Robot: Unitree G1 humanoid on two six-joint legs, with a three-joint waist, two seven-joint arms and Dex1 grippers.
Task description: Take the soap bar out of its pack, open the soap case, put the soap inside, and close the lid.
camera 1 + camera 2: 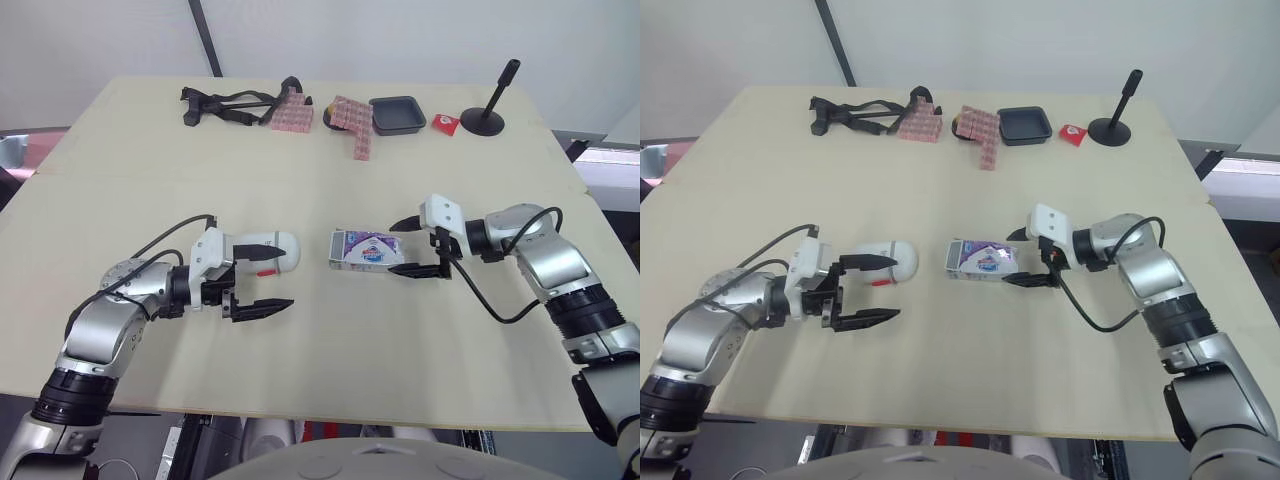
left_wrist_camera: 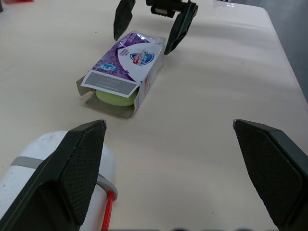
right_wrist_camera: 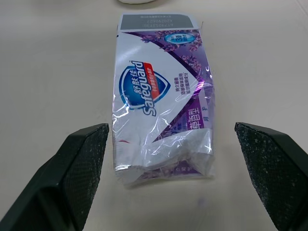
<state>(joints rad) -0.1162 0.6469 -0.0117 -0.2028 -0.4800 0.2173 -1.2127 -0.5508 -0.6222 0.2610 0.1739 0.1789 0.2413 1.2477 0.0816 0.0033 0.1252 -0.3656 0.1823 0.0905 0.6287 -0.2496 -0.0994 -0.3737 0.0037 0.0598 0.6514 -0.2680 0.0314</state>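
Soap pack point(image 1: 362, 250) likely light, crinkly, slippery, soap bar point(image 2: 114, 97) showing at open flap; right gripper point(image 1: 392, 249) wide astride closed end, so pinch there; left gripper point(image 1: 289, 276) wide, empty.

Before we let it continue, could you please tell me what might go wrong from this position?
The right gripper is open around the crumpled closed end of the soap pack, which lies loose; closing there may crush it or push it along.
The green soap sits at the pack's open flap, so tilting could let it slip out.
The open left gripper has one finger right beside the soap case and could nudge it away.
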